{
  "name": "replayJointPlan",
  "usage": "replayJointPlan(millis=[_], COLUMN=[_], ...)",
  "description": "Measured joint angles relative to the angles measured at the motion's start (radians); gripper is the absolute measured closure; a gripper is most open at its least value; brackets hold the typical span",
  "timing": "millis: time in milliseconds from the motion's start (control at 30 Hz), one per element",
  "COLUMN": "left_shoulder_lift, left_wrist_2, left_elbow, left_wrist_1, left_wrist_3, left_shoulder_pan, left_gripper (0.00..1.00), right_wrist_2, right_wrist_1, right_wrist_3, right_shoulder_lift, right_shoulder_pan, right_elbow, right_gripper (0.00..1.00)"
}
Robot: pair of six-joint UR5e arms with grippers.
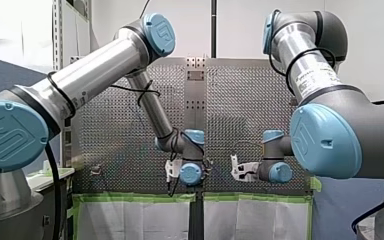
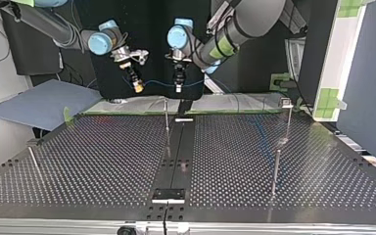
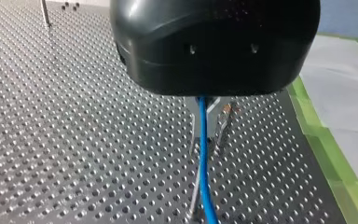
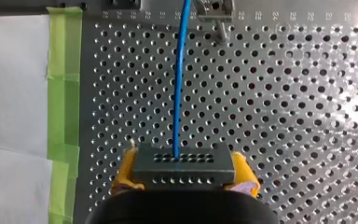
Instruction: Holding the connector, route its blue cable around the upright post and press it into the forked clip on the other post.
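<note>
- Dark grey perforated connector block (image 4: pixel 184 163) sits clamped between the yellow-padded jaws of my right gripper (image 4: pixel 185 171), above the perforated metal desk (image 4: pixel 284 116);
- its thin blue cable (image 4: pixel 179 79) runs ahead to my left gripper (image 3: pixel 204 108), whose jaws, mostly hidden, seem pinched on it.

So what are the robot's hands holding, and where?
My right gripper pinches the connector by its two sides; my left gripper holds the blue cable partway along.
</note>
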Motion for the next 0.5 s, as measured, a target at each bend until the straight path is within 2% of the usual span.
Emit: replayJointPlan(millis=[233, 500], left_shoulder_lift=[0.0, -0.002], left_wrist_2=[0.004, 0.017], left_elbow=[0.011, 0.027], left_wrist_1=[0.0, -0.007], left_wrist_3=[0.0, -0.001], left_shoulder_pan=[-0.011, -0.006], left_gripper=[1.0, 1.0], right_wrist_2=[-0.002, -0.005], right_wrist_1=[0.0, 0.005], right_wrist_3=[0.01, 0.02], right_shoulder_lift=[0.0, 0.0], right_shoulder_pan=[-0.012, -0.024], right_elbow=[-0.009, -0.029], right_gripper=[1.0, 1.0])
